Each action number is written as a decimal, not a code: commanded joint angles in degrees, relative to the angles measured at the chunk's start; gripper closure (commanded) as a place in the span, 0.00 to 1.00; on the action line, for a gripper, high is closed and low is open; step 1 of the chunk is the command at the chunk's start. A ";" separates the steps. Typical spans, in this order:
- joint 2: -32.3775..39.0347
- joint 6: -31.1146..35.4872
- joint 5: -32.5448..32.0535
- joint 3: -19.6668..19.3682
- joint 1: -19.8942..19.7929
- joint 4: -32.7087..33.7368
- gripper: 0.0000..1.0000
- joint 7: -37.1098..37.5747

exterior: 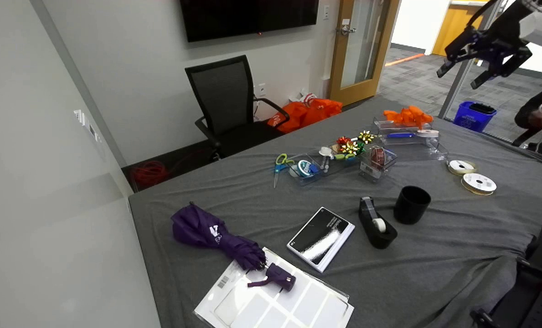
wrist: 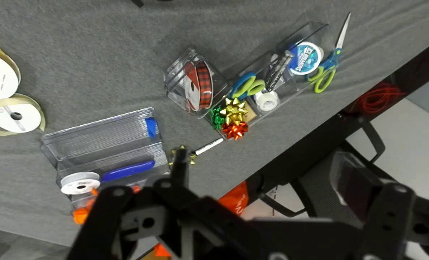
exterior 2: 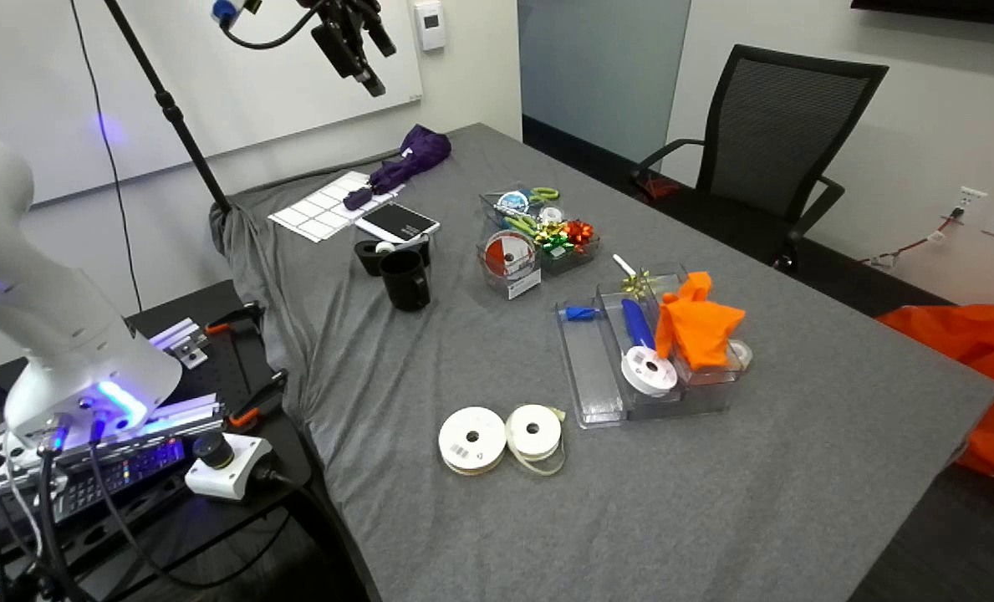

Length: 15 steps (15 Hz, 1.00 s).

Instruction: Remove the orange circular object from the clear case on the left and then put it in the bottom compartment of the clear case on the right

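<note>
A round red-orange ribbon spool (exterior 2: pixel 509 255) stands on edge in a small clear case (exterior 2: pixel 523 286). The spool also shows in an exterior view (exterior: pixel 378 157) and in the wrist view (wrist: pixel 204 85), where its plaid ribbon is visible. A larger clear case (exterior 2: pixel 593 376) with several compartments lies to the right of it; it also shows in the wrist view (wrist: pixel 102 135). It holds a white spool (exterior 2: pixel 649 372), a blue-handled item (exterior 2: pixel 637 324) and orange cloth (exterior 2: pixel 701 322). My gripper (wrist: pixel 263 159) is open and empty, high above the table in both exterior views (exterior: pixel 460 77) (exterior 2: pixel 380 65).
Another clear tray (exterior 2: pixel 578 261) holds scissors, shiny bows and a round blue-and-white tin. A black mug (exterior 2: pixel 405 280), tape dispenser (exterior: pixel 378 225), notebook (exterior: pixel 321 237) and purple umbrella (exterior: pixel 216 237) lie on the table. Two white spools (exterior 2: pixel 471 439) lie near the large case.
</note>
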 commanded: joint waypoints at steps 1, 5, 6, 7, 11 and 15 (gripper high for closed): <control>0.98 0.17 -0.19 0.74 -0.77 0.56 0.00 1.01; 1.73 0.36 -0.35 0.96 -1.14 1.14 0.00 1.84; 1.73 0.36 -0.35 0.96 -1.17 1.17 0.00 1.85; 3.01 -0.21 -2.93 2.59 -2.74 2.09 0.00 4.90; 10.96 -3.01 -14.29 7.28 -7.32 8.99 0.00 21.90; 21.07 -12.68 -25.98 6.39 -5.80 19.11 0.00 33.58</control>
